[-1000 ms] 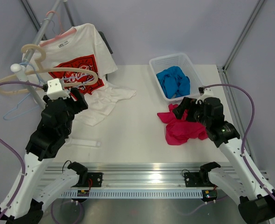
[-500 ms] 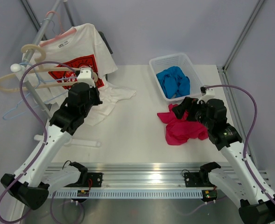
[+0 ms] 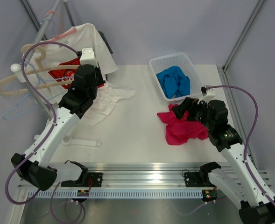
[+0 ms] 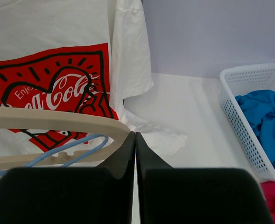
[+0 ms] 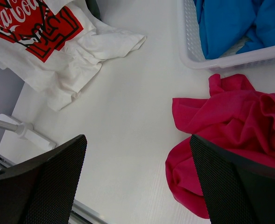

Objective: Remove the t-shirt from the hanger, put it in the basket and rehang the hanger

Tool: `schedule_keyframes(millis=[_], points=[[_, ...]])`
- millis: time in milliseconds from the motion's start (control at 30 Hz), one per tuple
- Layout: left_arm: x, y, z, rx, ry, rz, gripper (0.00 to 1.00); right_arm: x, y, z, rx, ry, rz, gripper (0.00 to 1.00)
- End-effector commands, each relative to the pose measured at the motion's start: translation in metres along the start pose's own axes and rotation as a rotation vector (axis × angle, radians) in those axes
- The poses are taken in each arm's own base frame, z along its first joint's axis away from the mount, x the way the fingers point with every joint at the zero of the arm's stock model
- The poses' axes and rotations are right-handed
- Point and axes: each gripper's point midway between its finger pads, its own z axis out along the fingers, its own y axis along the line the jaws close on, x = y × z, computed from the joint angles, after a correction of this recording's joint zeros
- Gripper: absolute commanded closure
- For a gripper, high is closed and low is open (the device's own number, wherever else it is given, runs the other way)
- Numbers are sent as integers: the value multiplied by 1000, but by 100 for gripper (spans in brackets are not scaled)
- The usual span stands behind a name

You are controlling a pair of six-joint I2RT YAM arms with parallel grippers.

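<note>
Near the left edge of the tabletop (image 3: 137, 130) hangs the t-shirt (image 3: 183, 129), still on the hanger (image 4: 58, 120). Left jaws are shut, empty; right jaws are wide open. Job looks unfinished; arms should carry on.

White script reading "Coca-Cola", with a cut-off "Enjo" at its ten o'clock, stands in the red print on the hanging white cloth t-shirt (image 4: 58, 88).

Light was bright, even and diffuse, casting only soft, pale shadows beneath the crumpled magenta cloth t-shirt (image 3: 184, 133) on the white matte table (image 3: 137, 126). The ribbed silver aluminium rail (image 3: 142, 169) showed mild sheen. Wrist views were sharp, but the black fingers (image 4: 81, 196) of the left gripper (image 4: 135, 137) looked dark and soft
</note>
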Motion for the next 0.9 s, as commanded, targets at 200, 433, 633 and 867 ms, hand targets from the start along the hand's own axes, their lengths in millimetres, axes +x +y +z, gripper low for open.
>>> schedule_keyframes(millis=[200, 433, 633, 867], points=[[-31, 11, 10, -107, -98, -18, 100, -8, 8, -5, -41, -36, -44, 0], [-34, 19, -15, -78, -106, -17, 100, -4, 5, -4, -38, -33, -40, 0], [-30, 46, -25, -204, -80, 23, 100, -2, 6, -4, -44, -30, -39, 0], [-30, 61, -27, -298, -64, 55, 100, -3, 6, -6, -45, -37, -46, 0]])
